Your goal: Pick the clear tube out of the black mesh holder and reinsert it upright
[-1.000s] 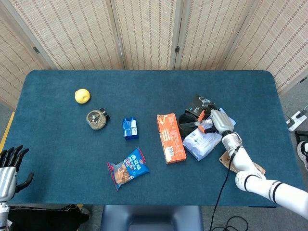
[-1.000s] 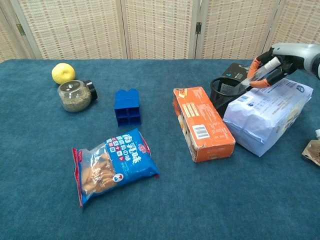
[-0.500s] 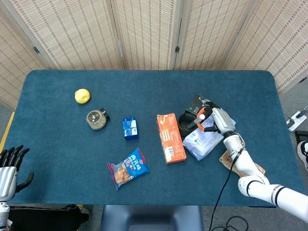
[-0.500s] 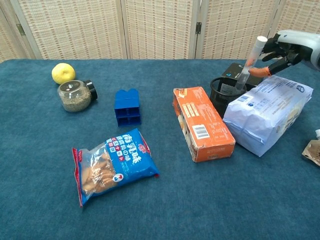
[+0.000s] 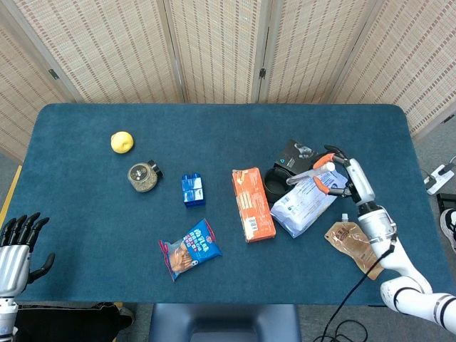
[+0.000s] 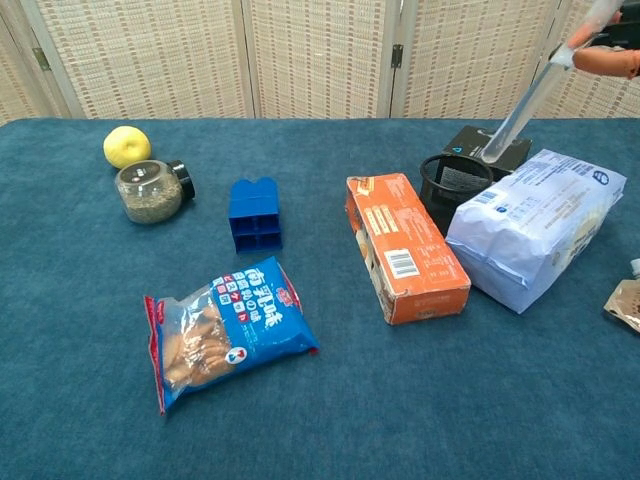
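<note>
The black mesh holder (image 5: 273,184) (image 6: 451,188) stands between an orange box and a white bag. My right hand (image 5: 346,179) (image 6: 610,44) pinches the upper part of the clear tube (image 5: 308,175) (image 6: 531,98). The tube hangs tilted in the air, its lower end just above the holder's far rim and outside the cup. In the chest view the hand is mostly cut off at the top right corner. My left hand (image 5: 16,242) rests at the lower left, off the table, fingers spread and holding nothing.
An orange box (image 6: 405,246) lies left of the holder, a white bag (image 6: 530,226) to its right and a black box (image 6: 487,149) behind. Further left are a blue block (image 6: 254,213), a snack bag (image 6: 226,330), a jar (image 6: 151,190) and a lemon (image 6: 126,146). A brown pouch (image 5: 354,244) lies at the right.
My right hand has risen and drawn back to the right, pulling the tube out of the holder. The tube now leans more steeply above the rim. The left hand has not moved.
</note>
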You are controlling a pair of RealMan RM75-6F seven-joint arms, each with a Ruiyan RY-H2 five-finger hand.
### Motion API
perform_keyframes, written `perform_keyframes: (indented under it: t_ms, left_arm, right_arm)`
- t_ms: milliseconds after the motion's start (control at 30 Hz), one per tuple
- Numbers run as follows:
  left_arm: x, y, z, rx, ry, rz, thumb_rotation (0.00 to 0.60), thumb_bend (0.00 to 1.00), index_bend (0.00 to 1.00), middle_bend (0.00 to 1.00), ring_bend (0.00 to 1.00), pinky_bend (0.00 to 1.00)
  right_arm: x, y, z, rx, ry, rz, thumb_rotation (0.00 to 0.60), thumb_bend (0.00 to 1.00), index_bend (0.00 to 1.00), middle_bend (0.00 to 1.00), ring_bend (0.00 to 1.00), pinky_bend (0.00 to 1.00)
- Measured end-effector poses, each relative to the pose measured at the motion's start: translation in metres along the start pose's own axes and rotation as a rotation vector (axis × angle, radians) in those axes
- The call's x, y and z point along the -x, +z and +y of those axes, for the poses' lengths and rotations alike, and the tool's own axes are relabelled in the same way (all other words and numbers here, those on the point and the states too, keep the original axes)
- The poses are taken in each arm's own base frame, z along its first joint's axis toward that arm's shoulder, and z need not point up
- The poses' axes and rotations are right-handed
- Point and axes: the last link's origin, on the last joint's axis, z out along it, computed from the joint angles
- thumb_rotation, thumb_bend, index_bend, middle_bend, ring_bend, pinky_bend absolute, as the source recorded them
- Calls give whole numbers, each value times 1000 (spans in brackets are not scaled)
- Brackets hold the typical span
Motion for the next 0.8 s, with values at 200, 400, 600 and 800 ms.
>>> perform_keyframes:
  t_ms: [200,400,600,800]
  left_arm:
    - [-2,2,5,17,0,5,600,365,177,115,75,83]
    - [-1,1,5,13,-1,2,600,366,177,114,75,83]
    - [-1,2,4,12,-3,4,600,365,177,115,75,83]
    - [0,2,4,11,-2,2,600,365,177,115,75,83]
  right_arm:
    - [-20,-16,-4,-3,162,8,600,360,574,371,109,99]
    - [-30,-22,-3,-31,9,59,600,360,574,380,120,99]
    - [-35,-27,-2,-60,-386,140,600,360,577,387,127,99]
    - [-32,-29,-1,-53,-508,157,600,360,577,392,130,98]
